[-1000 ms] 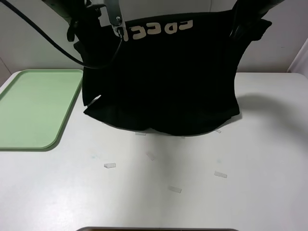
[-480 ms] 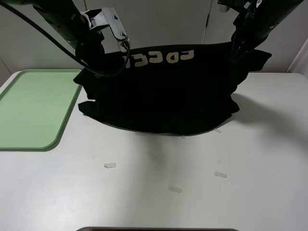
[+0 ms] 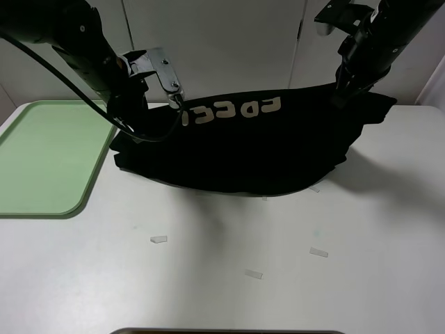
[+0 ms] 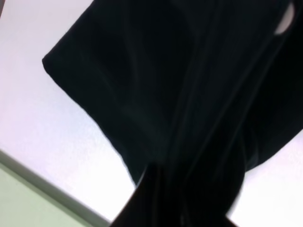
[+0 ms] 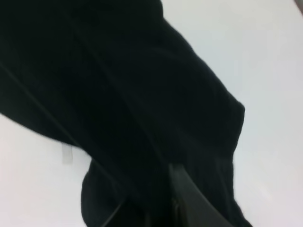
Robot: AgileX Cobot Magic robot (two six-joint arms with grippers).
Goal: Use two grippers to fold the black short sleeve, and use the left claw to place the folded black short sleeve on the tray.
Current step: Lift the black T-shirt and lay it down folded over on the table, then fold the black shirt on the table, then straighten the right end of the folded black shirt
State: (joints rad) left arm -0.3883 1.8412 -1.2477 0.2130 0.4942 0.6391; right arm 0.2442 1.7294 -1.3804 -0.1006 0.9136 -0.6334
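Note:
The black short sleeve [image 3: 243,153] hangs low between both arms, its pale lettering [image 3: 233,110] upside down along the raised edge and its lower part bunched on the white table. My left gripper [image 3: 144,104] is shut on the shirt's left end, close to the tray's right rim. At the right end my right gripper [image 3: 342,92] pinches the raised edge. Black cloth [image 4: 165,94] covers much of the left wrist view, and cloth [image 5: 118,94] also covers most of the right wrist view beside one finger [image 5: 189,203]. The mint-green tray [image 3: 49,153] lies bare at the left.
Small pale tape strips [image 3: 158,239] [image 3: 318,252] [image 3: 253,274] lie on the white table [image 3: 361,278] in front of the shirt. White cabinet panels [image 3: 229,42] stand behind. A dark edge [image 3: 229,332] shows at the table's front.
Both grippers have come down with the shirt. The lettering has dropped lower, and more of the cloth now rests on the table, spreading toward the sides.

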